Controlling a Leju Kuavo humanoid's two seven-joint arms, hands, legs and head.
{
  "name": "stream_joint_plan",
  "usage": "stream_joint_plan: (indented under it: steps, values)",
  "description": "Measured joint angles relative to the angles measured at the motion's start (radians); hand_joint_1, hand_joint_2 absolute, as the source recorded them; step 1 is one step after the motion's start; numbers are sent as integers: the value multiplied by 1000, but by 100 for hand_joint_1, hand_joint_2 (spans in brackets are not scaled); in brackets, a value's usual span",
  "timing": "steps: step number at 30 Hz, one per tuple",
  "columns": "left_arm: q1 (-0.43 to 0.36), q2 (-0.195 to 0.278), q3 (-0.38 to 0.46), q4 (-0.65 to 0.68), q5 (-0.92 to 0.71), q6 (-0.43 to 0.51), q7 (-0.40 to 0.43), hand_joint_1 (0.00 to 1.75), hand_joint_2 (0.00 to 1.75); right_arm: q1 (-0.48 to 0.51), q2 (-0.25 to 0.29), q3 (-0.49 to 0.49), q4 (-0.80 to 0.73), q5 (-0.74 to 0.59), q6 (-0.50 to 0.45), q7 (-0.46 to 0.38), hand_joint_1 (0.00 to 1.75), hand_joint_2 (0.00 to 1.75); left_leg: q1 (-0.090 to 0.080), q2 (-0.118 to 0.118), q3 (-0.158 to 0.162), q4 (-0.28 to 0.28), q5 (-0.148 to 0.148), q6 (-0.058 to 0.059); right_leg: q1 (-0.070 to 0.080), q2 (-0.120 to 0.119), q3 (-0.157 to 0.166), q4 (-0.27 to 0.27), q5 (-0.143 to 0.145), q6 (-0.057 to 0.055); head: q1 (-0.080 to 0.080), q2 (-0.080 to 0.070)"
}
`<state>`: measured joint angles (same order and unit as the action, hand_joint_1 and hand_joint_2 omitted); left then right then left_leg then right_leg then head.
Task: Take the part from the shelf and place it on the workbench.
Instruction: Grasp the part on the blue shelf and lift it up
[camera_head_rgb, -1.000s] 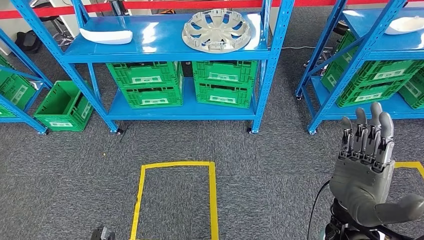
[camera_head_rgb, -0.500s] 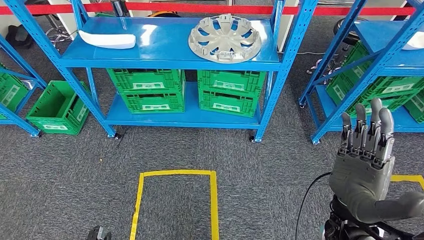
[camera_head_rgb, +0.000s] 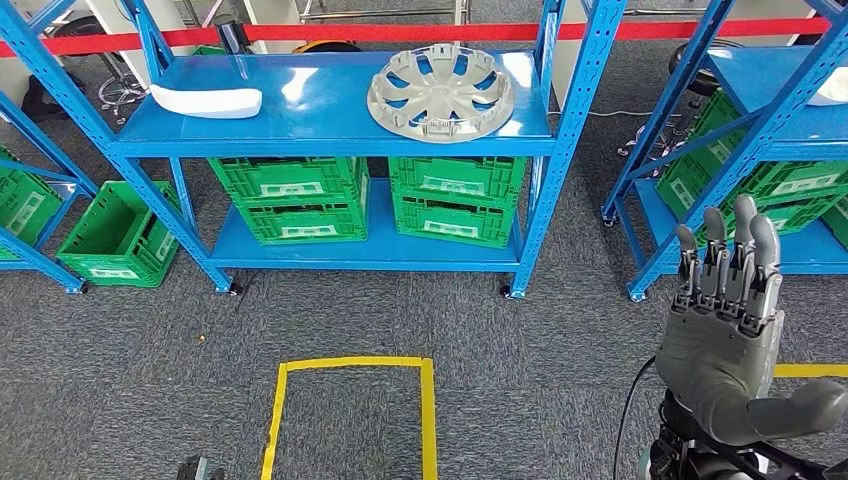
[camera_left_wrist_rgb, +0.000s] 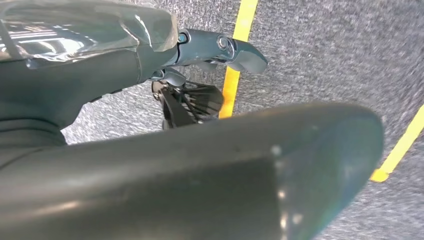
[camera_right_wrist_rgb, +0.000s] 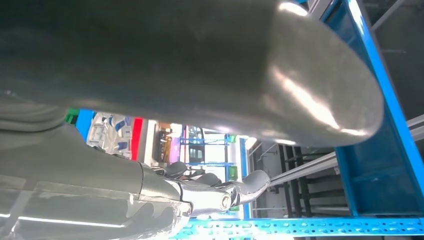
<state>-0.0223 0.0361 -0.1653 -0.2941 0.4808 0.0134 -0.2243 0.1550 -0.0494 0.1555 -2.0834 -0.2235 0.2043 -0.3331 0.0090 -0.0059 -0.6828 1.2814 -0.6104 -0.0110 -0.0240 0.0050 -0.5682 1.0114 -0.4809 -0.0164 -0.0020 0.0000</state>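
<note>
1. Blue shelf rack (camera_head_rgb: 340, 140) ahead, green crates (camera_head_rgb: 290, 195) on the lower level.
2. Silver wheel cover (camera_head_rgb: 440, 92) flat on the top shelf, white part (camera_head_rgb: 205, 100) well apart to its side.
3. Right hand (camera_head_rgb: 725, 335) raised, fingers straight and apart, holding nothing.
4. Left hand (camera_left_wrist_rgb: 150, 100) low above the carpet; open, holding nothing.

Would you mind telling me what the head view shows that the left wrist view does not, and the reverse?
Head view alone: the blue shelf carrying the silver wheel cover and a white part, green crates, and the raised right hand, fingers apart. Left wrist view alone: the left hand close up, hanging low above the floor. Shared: grey carpet and yellow floor tape.
</note>
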Motion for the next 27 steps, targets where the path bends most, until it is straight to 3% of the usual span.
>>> stream_joint_plan:
  steps: [1, 2, 4, 5, 7, 10, 12, 15, 17, 18, 20, 22, 23, 25, 27]
  values:
    - [2, 0, 2, 0, -3, -1, 0, 0, 0, 0, 1, 0, 0, 1, 1, 0, 0, 0, 2, 1, -16, 12, 15, -1, 0, 1, 7, 0, -7, 1, 0, 0]
    - [4, -1, 2, 0, -6, -3, 0, 0, 0, 1, 1, 0, 0, 2, 1, 1, 0, 0, 3, 1, -12, -18, 50, 1, 0, 3, 16, 0, -14, 2, 0, 0]
    - [5, 0, 4, 0, -12, -4, 0, 0, 0, 1, 2, 0, -2, 3, 1, 1, 0, 0, 1, 2, 40, -150, 136, 11, 0, 4, 37, -3, -30, 7, 1, 0]
    - [5, 0, 5, -1, -14, -5, 1, 0, 0, 1, 3, -1, -4, 3, 2, 1, 0, 0, -2, 5, 68, -211, 155, 18, 2, 4, 46, -6, -37, 11, 1, 0]
    - [5, 1, 7, -2, -19, -5, 2, 0, 0, 4, 5, -3, -8, 4, 2, 2, 0, 0, -11, 10, 99, -273, 148, 32, 3, 3, 59, -10, -44, 25, 1, 0]
    - [8, 1, 8, -4, -21, -6, 3, 0, 0, 10, 7, -6, -14, 5, 2, 6, 0, 0, -12, 7, 140, -307, 129, 53, 3, -1, 75, 10, -37, 51, 1, 0]
    - [9, 0, 8, -6, -26, -6, 3, 0, 0, 12, 7, -10, -18, 6, 2, 8, 0, 0, -8, 4, 175, -316, 120, 64, 2, -2, 34, 84, -50, 54, 3, 0]
    - [12, -2, 8, -7, -31, -6, 3, 0, 0, 21, 6, -18, -21, 8, 2, 9, 0, 0, -9, 1, 210, -316, 88, 66, 4, -2, -101, 255, -104, 45, 4, 0]
    - [15, -3, 8, -8, -31, -6, 4, 0, 0, 26, 6, -23, -21, 8, 2, 9, 0, 0, -8, -2, 247, -316, 58, 64, 4, -3, -153, 257, -127, 43, 4, 0]
    - [17, -4, 8, -8, -31, -6, 4, 0, 0, 28, 6, -25, -21, 8, 2, 9, 0, 0, -8, -4, 270, -316, 41, 61, 4, -3, -157, 212, -115, 47, 4, 0]
    - [20, -6, 8, -8, -32, -6, 4, 0, 0, 33, 6, -27, -20, 8, 2, 9, 0, 0, -8, -5, 311, -315, 3, 53, 5, -8, -149, 102, -8, 66, 4, 0]
    - [21, -8, 9, -8, -31, -6, 6, 0, 0, 38, 6, -29, -20, 8, 2, 12, 0, 0, -8, -6, 337, -320, -23, 40, 12, -9, -133, 52, 84, 59, 2, 0]
    - [20, -8, 10, -10, -31, -6, 7, 0, 0, 37, 6, -29, -21, 8, 2, 13, 0, 0, -8, -6, 348, -320, -23, 34, 16, -7, -122, 45, 93, 45, 1, 0]
    - [16, -9, 13, -12, -31, -6, 8, 0, 0, 33, 7, -29, -25, 8, 1, 14, 0, 0, -5, -4, 338, -278, 1, 23, 13, -2, -94, 31, 79, 20, 1, 0]
    - [12, -9, 16, -12, -31, -7, 8, 0, 0, 30, 10, -29, -26, 8, 1, 14, 0, 0, -3, -2, 276, -174, 6, 13, 5, 1, -68, 15, 66, 2, 2, 0]
